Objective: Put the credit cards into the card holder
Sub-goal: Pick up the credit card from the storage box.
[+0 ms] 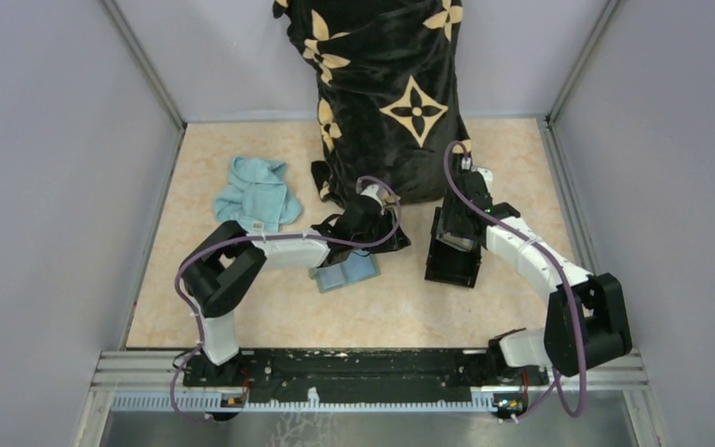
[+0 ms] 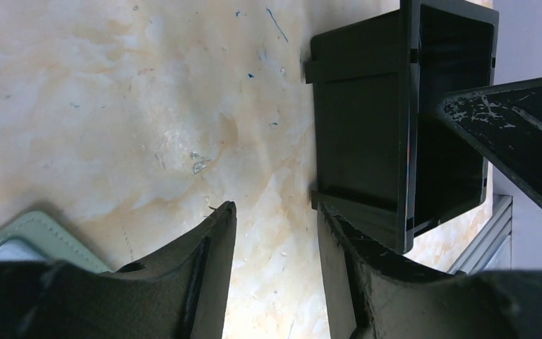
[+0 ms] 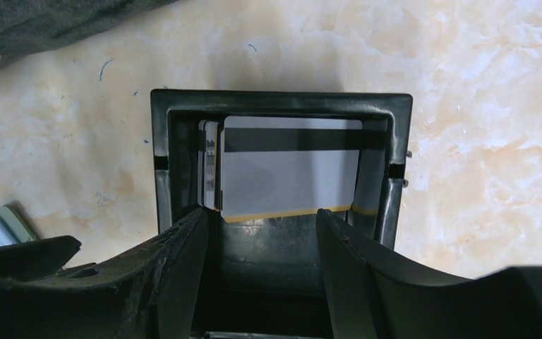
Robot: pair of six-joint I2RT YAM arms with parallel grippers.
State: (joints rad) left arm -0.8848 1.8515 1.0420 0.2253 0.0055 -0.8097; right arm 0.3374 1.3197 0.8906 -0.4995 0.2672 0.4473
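- Hovering spread over the rigid black box [image 3: 282,99], right end effector [image 3: 261,219] faces smooth pale credit cards [image 3: 289,169].
- Left end effector [image 2: 275,208] spread, empty, over bare marbled counter [image 2: 113,106].

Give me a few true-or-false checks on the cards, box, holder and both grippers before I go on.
1. The cards stand inside the black box. True.
2. The left gripper holds a card. False: it is open, with nothing between its fingers.
3. The right gripper is open at the box's mouth. True.
4. The holder lies right of the box. False: it lies left of it, beside the left gripper.
5. The cloth covers the holder. False: the cloth lies apart from it, farther back and to the left.
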